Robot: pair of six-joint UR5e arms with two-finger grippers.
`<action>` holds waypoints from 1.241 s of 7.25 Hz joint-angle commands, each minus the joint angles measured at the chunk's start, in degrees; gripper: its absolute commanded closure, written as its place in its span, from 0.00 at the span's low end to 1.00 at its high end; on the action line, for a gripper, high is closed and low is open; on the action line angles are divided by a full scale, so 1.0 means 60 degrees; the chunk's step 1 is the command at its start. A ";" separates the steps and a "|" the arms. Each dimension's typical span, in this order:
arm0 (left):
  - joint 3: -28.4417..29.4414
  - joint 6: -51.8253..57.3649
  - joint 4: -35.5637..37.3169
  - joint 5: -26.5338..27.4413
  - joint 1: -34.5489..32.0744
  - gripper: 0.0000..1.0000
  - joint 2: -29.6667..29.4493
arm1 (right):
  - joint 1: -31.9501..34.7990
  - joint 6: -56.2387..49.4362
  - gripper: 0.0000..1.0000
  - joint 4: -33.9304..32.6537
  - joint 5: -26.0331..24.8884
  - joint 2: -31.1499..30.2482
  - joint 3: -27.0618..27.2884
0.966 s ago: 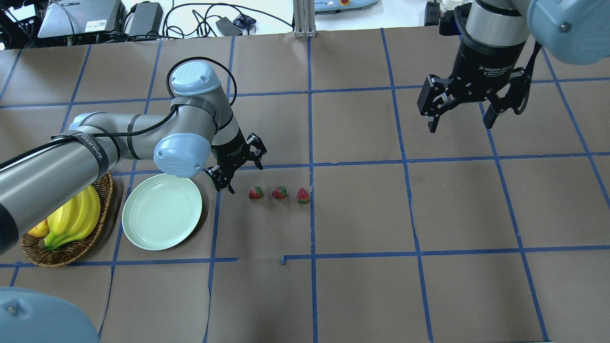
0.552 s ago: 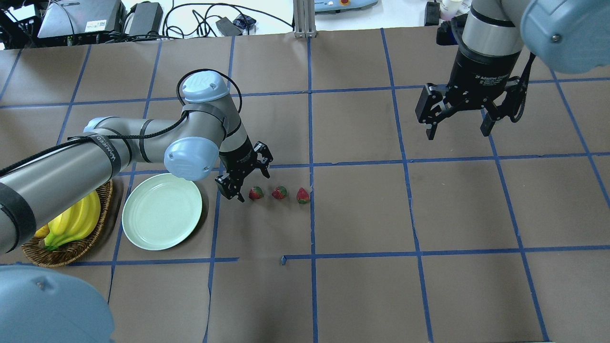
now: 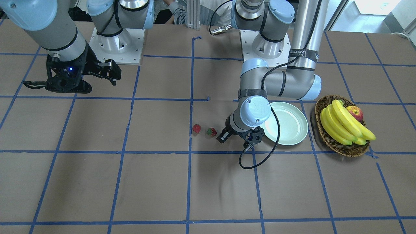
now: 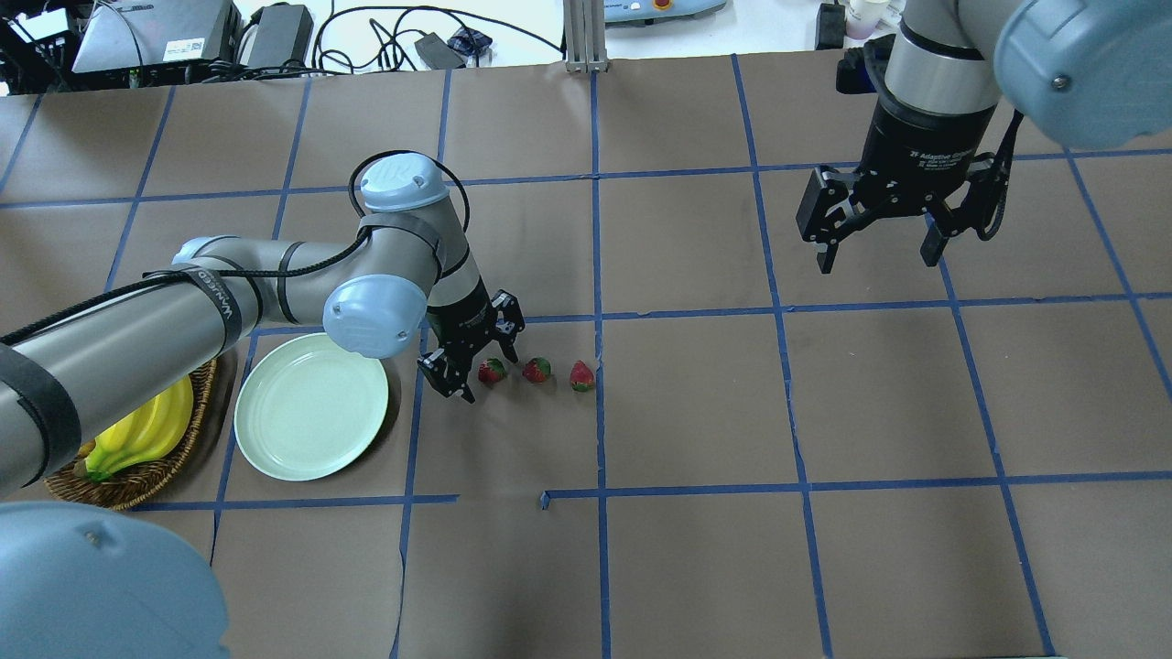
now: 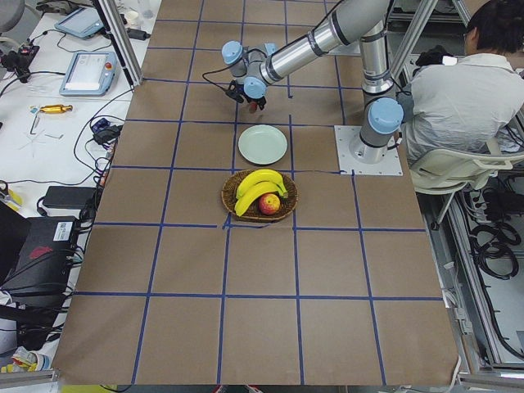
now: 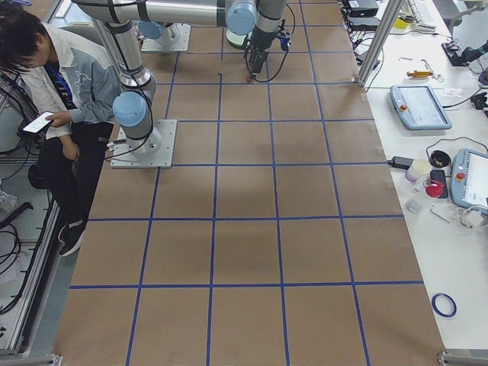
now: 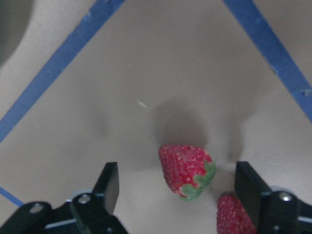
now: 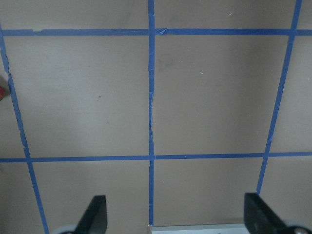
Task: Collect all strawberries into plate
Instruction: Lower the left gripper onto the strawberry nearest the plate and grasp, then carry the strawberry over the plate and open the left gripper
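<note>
Three small red strawberries lie in a row on the brown table: the left one (image 4: 492, 371), the middle one (image 4: 537, 370) and the right one (image 4: 582, 376). My left gripper (image 4: 487, 373) is open and low over the table, one finger on each side of the left strawberry (image 7: 186, 170). It does not touch the berry. The middle strawberry (image 7: 234, 214) shows by the right finger. The pale green plate (image 4: 265, 439) sits empty just left of the gripper. The front view shows only two strawberries (image 3: 196, 128) (image 3: 211, 131). My right gripper (image 4: 877, 261) hangs open and empty at the far right.
A brown wicker basket (image 4: 137, 490) with bananas (image 4: 137, 430) and an apple (image 3: 355, 113) stands left of the plate. Blue tape lines cross the table. Cables and devices lie beyond the far edge. A seated person (image 5: 458, 90) is behind the robot bases.
My left gripper has moved right and down from beside the plate and now straddles the left strawberry. My right arm has shifted slightly and is still open.
</note>
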 commanded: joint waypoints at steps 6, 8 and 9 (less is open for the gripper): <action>0.0601 0.1435 -0.0906 0.1640 0.0057 1.00 0.0625 | 0.0000 0.0000 0.00 -0.0179 -0.0006 0.0044 0.0014; 0.0999 0.3013 -0.2402 0.2624 0.0610 1.00 0.1064 | 0.0000 0.0000 0.00 -0.0179 -0.0006 0.0058 0.0014; 0.0913 0.4124 -0.2407 0.2862 0.1195 1.00 0.1124 | 0.0000 0.0000 0.00 -0.0194 0.0008 0.0058 0.0014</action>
